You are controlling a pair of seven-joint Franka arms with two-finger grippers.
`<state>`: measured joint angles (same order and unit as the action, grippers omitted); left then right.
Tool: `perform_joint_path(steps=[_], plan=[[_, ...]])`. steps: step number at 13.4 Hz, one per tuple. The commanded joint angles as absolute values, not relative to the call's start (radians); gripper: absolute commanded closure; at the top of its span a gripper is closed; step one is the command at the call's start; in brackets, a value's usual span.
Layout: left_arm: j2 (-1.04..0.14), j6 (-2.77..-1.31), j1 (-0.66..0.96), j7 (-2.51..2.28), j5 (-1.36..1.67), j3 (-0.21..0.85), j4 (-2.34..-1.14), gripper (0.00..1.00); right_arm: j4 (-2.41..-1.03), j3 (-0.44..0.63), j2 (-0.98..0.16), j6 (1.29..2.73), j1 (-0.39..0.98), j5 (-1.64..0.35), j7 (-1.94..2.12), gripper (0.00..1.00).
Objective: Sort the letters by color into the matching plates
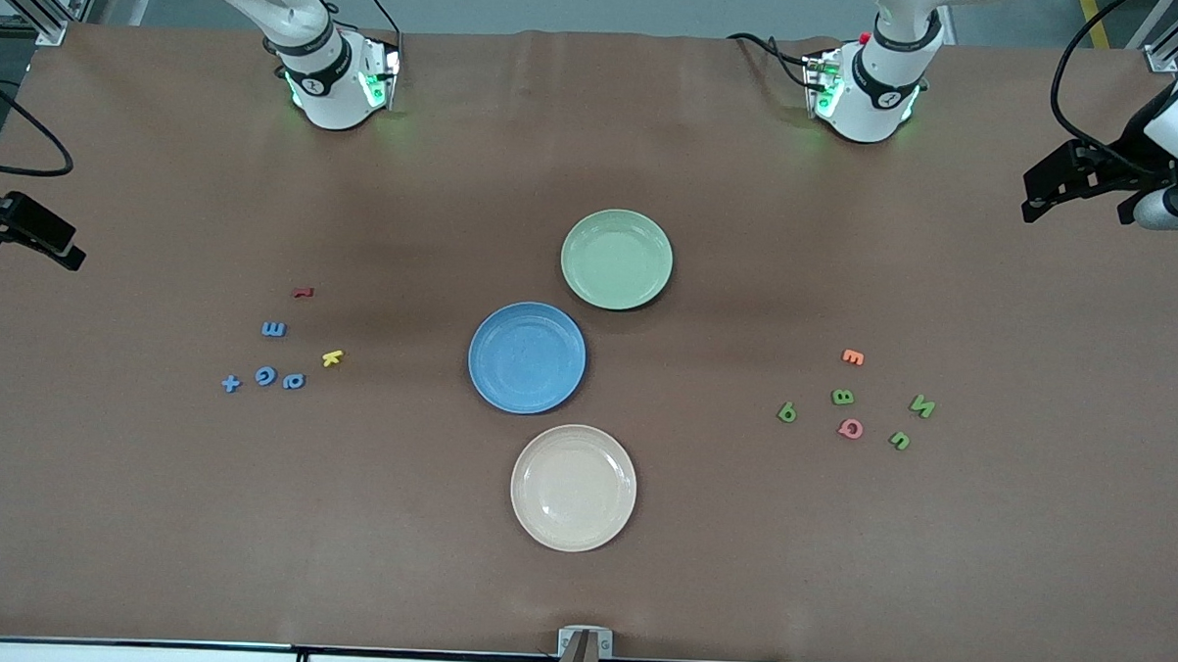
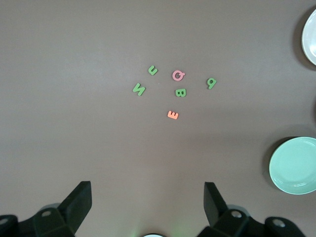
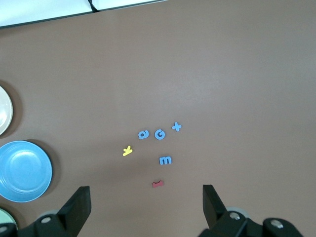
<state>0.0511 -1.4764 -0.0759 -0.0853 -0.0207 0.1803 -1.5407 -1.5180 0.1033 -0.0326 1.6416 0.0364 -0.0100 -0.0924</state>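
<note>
brown matte table [image 1: 580, 585] is filling the front view, with three plates lying mid-table: green plate [image 1: 617, 259], blue plate [image 1: 527, 357], and a cream plate [image 1: 574, 487] nearest the camera. four blue letters [image 1: 266, 377] are sitting toward the right arm's end, mixed with a yellow letter [image 1: 332, 358] and a dark red letter [image 1: 302, 292]; four green letters [image 1: 843, 397] are sitting toward the left arm's end with an orange letter [image 1: 853, 357] and a pink letter [image 1: 850, 428]. both arms are waiting by their bases.

in the left wrist view, the left gripper [image 2: 148, 207] is standing spread wide and holding nothing, with the green cluster lying ahead of the jaws, well apart.

in the right wrist view, the right gripper [image 3: 146, 207] is likewise gaping and empty, the blue cluster lying ahead of it, the red piece closest.

judging by looks, the foam pieces are being light, soft and thin; pinching across a narrow stroke, pads pressing the table, seems safest.
</note>
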Motion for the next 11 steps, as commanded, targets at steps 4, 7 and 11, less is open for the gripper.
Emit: perform_joint_path(steps=[4,7,11], plan=[[-0.058,-1.548,-0.078,-0.071,-0.017,0.183,-1.534,0.00,-1.491,0.098,-0.046,1.621,0.025,-0.031,-0.100,0.00],[-0.113,-1.659,-0.071,-0.086,-0.011,0.193,-1.612,0.00,-1.497,0.098,-0.058,1.617,0.026,-0.032,-0.098,0.00],[-0.175,-1.874,-0.043,-0.125,-0.009,0.198,-1.739,0.00,-1.506,0.097,-0.078,1.554,0.026,-0.022,-0.089,0.00]])
